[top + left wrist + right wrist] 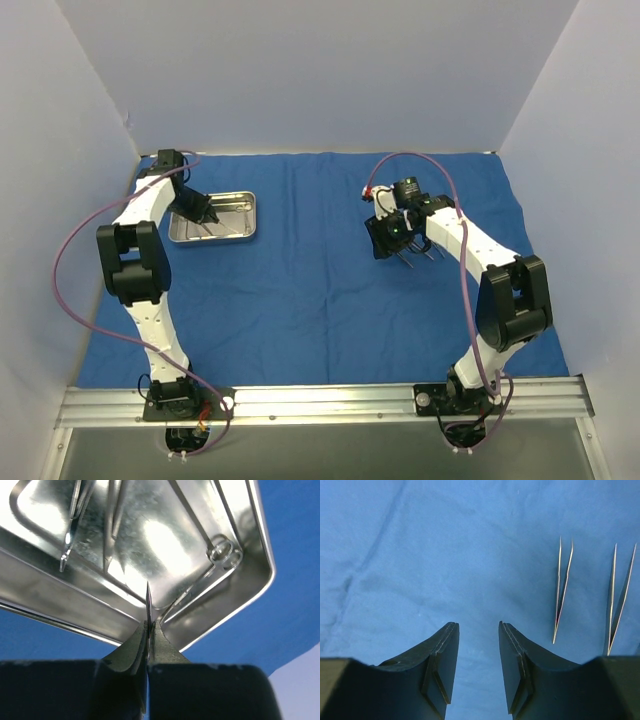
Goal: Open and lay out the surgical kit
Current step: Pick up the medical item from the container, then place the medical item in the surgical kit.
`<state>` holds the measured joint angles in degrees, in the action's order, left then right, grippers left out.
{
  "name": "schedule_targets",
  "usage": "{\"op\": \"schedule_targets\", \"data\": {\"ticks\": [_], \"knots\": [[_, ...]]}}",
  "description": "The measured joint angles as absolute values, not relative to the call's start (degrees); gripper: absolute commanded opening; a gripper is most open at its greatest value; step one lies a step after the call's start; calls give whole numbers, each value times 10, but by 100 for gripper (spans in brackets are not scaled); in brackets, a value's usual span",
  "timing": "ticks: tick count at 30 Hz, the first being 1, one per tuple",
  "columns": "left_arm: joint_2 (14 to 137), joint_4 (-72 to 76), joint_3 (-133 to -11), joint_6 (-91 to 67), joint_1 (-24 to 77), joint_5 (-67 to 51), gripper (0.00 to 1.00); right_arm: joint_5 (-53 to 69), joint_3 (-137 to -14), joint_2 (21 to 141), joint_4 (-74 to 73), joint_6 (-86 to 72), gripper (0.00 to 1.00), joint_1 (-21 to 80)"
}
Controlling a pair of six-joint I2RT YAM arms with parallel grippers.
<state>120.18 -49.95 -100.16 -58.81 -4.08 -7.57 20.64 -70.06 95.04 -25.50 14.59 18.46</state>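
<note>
Only up close: thin steel instrument (148,597) between the left fingers (169,652).

Blue cloth (320,290) spread flat; shiny steel tray (253,215) at far left holds thin silver instruments (225,555); two tweezers (562,590) lie side by side at right.

The left arm (140,255) reaches forward with its elbow folded. Its left gripper (150,626) tips downward, jaws pinched together on a thin steel instrument (148,597). The right arm (470,245) bends inward, and its right gripper (479,630) points down with jaws partly apart.
</note>
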Motion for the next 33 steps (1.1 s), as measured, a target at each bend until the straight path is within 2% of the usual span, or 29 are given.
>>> {"op": "schedule_targets", "data": {"ticks": [3, 7, 12, 18, 21, 25, 33], "knots": [[1186, -479, -984, -557, -41, -98, 2, 213, -720, 956, -253, 133, 42, 185], [1148, -428, -945, -500, -38, -156, 2, 235, -763, 969, -236, 99, 38, 185], [1091, -322, -880, -432, -13, -282, 2, 330, -801, 974, -202, 81, 37, 198], [1036, -193, -816, -370, 63, -453, 2, 494, -781, 970, -136, 55, 37, 232], [1002, -131, -776, -364, 84, -529, 2, 569, -769, 969, -117, 42, 37, 238], [973, -39, -733, -374, 91, -593, 2, 648, -769, 969, -99, 36, 42, 237], [951, 126, -670, -439, 109, -654, 2, 705, -775, 969, -84, 26, 42, 250]]}}
